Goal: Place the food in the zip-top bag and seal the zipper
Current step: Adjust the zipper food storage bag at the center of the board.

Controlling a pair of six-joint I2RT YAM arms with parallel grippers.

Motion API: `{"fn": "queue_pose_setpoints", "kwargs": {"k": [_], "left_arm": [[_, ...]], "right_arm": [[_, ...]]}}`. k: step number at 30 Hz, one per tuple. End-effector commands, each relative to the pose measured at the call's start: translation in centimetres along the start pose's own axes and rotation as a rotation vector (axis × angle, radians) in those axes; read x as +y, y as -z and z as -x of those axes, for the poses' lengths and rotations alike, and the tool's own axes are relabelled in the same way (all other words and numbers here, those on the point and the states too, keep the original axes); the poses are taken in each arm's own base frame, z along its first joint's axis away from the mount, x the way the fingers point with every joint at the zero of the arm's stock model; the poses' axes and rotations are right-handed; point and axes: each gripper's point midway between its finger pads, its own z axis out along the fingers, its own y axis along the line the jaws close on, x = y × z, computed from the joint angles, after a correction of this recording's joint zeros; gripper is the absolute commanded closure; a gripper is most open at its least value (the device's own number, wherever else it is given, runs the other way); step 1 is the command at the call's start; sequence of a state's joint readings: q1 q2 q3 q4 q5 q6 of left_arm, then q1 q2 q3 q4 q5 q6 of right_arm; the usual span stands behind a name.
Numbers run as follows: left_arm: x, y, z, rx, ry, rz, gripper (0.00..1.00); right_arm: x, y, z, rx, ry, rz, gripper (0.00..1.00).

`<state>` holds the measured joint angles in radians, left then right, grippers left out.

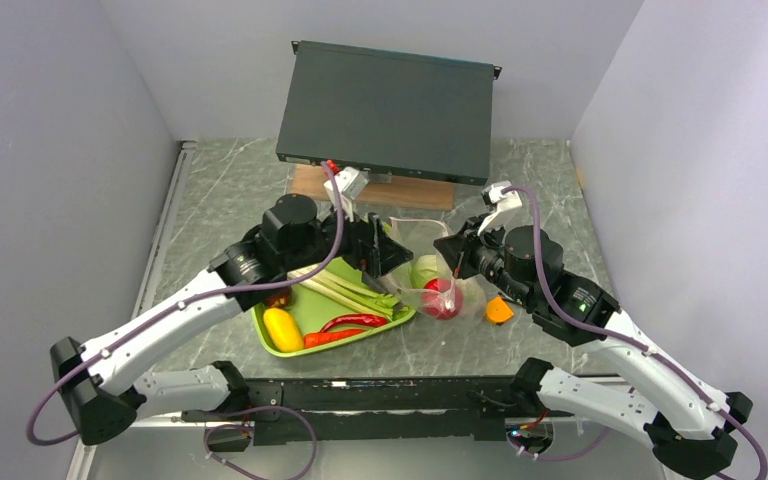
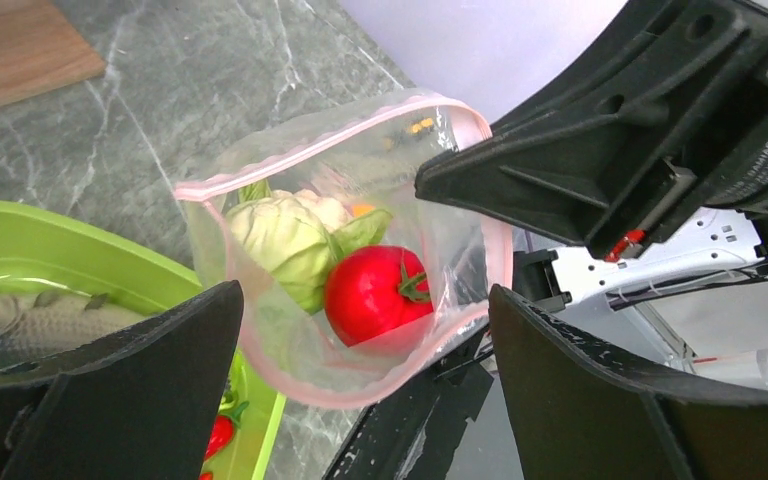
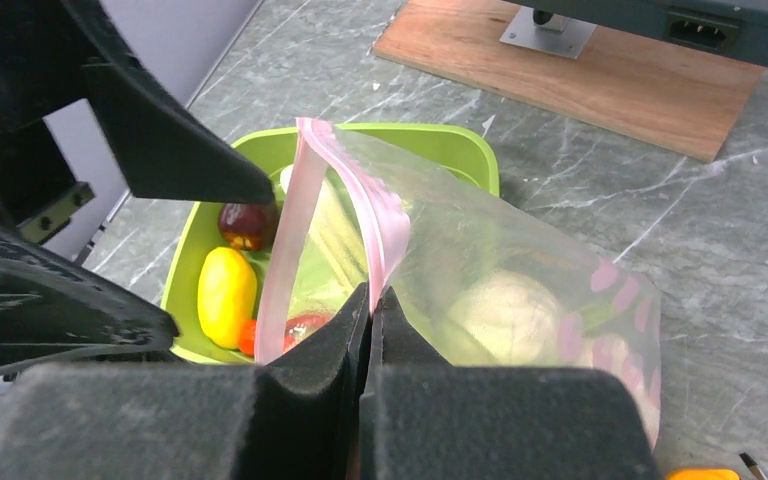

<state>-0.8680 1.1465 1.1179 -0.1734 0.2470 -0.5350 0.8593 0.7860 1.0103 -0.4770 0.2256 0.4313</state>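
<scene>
The clear zip-top bag (image 1: 430,285) hangs upright beside the green tray (image 1: 385,325), mouth open. In the left wrist view a red tomato (image 2: 375,293) and a pale cabbage or cauliflower (image 2: 280,235) lie inside it. My right gripper (image 3: 372,295) is shut on the pink zipper (image 3: 380,210) at the rim. My left gripper (image 2: 365,390) is open and empty, its fingers either side of the bag's mouth, just above it. The tray holds a yellow fruit (image 1: 282,328), red chilli (image 1: 355,322), green stalks (image 1: 345,290), dark purple bulb (image 1: 280,298) and grey fish (image 2: 30,325).
A black box (image 1: 390,110) stands on a wooden board (image 1: 400,190) at the back. A small orange object (image 1: 500,311) lies on the table right of the bag. Grey walls close in both sides.
</scene>
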Motion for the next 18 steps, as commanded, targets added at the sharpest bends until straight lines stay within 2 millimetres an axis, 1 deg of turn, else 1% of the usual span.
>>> {"fn": "queue_pose_setpoints", "kwargs": {"k": [1, 5, 8, 11, 13, 18], "left_arm": [[1.3, 1.7, -0.7, -0.009, -0.002, 0.082, 0.04], [2.8, 3.0, -1.9, 0.020, 0.007, 0.168, 0.04], [3.8, 4.2, -2.5, -0.003, 0.012, 0.207, 0.03], [4.9, 5.6, -3.1, -0.027, 0.005, 0.255, 0.01], [6.4, 6.9, -3.7, -0.033, -0.005, 0.337, 0.00], [11.8, 10.4, -7.0, 0.052, -0.035, 0.622, 0.00]], "right_arm": [[1.2, 0.7, 3.1, -0.104, -0.025, 0.041, 1.00], [1.1, 0.0, 3.2, -0.086, -0.006, 0.019, 1.00], [0.8, -0.6, 2.8, -0.056, 0.006, -0.013, 1.00], [0.4, -0.9, 2.9, -0.042, 0.012, -0.045, 1.00], [0.2, -1.1, 3.0, -0.036, 0.014, -0.068, 1.00], [-0.7, -1.9, 2.7, -0.015, 0.004, -0.142, 1.00]]}}
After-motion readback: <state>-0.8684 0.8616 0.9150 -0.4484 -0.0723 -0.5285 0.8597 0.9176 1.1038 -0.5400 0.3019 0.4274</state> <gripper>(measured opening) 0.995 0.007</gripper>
